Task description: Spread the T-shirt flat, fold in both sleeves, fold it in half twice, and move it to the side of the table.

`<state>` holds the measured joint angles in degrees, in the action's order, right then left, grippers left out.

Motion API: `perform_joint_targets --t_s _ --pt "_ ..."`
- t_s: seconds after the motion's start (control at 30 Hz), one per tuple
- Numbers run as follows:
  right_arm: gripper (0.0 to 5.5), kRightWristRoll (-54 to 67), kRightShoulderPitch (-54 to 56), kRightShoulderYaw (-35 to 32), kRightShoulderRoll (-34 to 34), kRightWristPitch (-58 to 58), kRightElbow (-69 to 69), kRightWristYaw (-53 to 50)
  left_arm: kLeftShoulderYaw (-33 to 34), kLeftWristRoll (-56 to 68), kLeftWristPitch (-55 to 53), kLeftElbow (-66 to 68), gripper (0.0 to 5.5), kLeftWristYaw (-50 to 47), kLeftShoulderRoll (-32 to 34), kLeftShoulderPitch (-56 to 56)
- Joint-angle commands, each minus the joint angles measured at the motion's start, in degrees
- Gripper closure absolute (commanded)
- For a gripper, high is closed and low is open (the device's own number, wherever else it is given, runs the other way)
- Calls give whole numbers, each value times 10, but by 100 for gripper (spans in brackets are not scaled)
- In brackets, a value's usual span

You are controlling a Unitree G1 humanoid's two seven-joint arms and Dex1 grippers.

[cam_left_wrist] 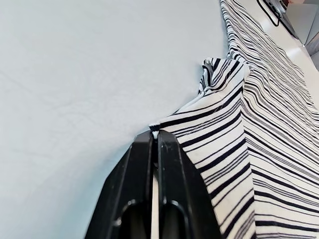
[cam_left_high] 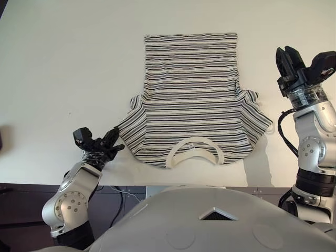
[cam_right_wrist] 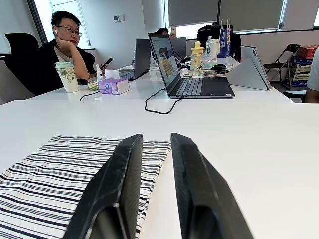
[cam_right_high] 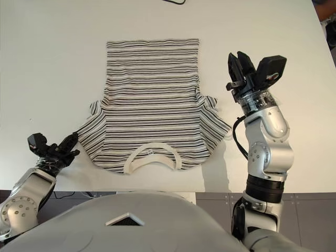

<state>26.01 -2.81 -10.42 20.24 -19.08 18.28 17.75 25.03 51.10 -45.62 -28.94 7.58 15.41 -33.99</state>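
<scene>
1. T-shirt (cam_left_high: pixel 191 89) — striped, lying mid-frame on the white table (cam_left_high: pixel 63 63). Collar (cam_left_high: pixel 194 152) is at the lower edge, hem toward the top. Mostly flat, bunched at both armpits.
2. Left gripper (cam_left_wrist: pixel 155 137), lower left of frame: fingers pressed together, pinching the tip of the left sleeve (cam_left_high: pixel 131 126).
3. Right gripper (cam_left_high: pixel 306 52), right of frame: raised beside the T-shirt, fingers spread, holding nothing.
4. Step in hand looks like the left sleeve fold. Lift only slightly, carry the tip toward the chest and crease along the side seam — a high or fast pull would likely drag the body askew.
</scene>
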Motion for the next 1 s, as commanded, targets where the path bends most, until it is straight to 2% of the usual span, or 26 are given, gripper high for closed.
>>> perform_joint_targets --t_s 0.03,0.27,0.5,0.8,1.0 --pt "448 -10 -1 2 -11 4 0 -4 3 -7 -3 -22 538 10 31 10" --pt "448 -18 -6 1 -19 3 5 -5 -77 -91 34 -134 538 62 94 -4" --pt "448 -24 -5 6 -28 2 1 -6 -180 -210 85 -179 538 117 156 -5" --pt "448 -34 9 21 -42 2 -11 -5 -306 -342 120 -163 538 160 216 39" --pt "448 -38 18 25 -46 3 -22 -3 -365 -404 147 -140 538 188 239 52"
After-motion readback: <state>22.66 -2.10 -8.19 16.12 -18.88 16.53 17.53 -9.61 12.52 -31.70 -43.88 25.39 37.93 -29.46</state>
